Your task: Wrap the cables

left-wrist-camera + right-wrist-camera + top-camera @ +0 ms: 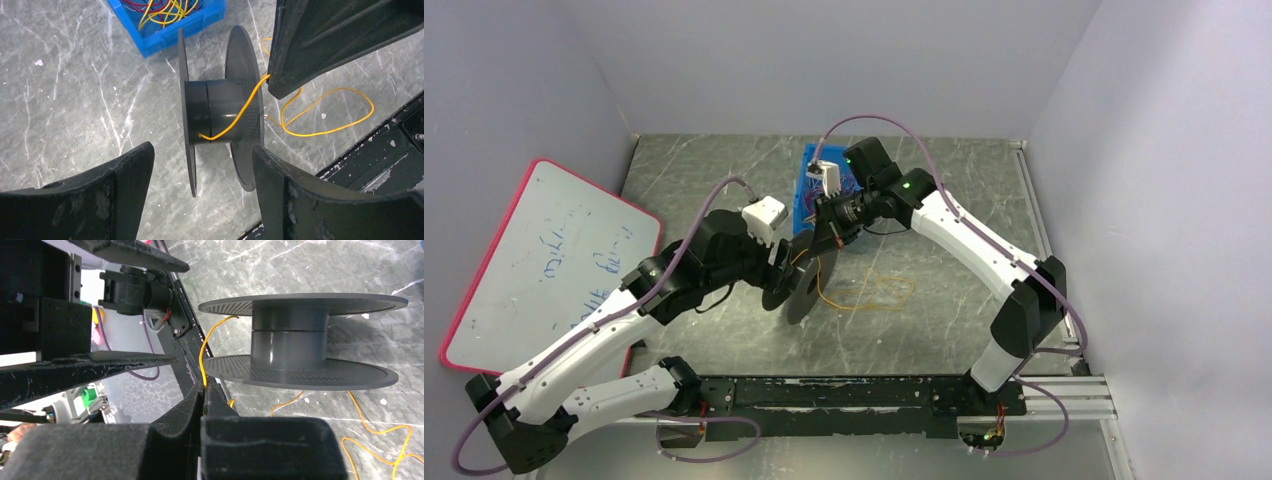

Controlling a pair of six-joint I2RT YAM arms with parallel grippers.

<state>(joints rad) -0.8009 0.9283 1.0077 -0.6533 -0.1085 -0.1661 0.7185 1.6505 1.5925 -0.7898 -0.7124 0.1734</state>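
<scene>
Cable [235, 120], one yellow strand, runs from the hub of the black spool [215, 107] up into the right tool [203, 390], whose fingers [182, 412] are pinched together on it (the slack lies looped on the worktop [75, 100] beside the spool). More cables [167, 10] lie in the blue bin [170, 36] at the top of the left wrist view. The left tool [202, 149] has its fingers spread wide, short of the spool, which stands on its flange edges.
</scene>
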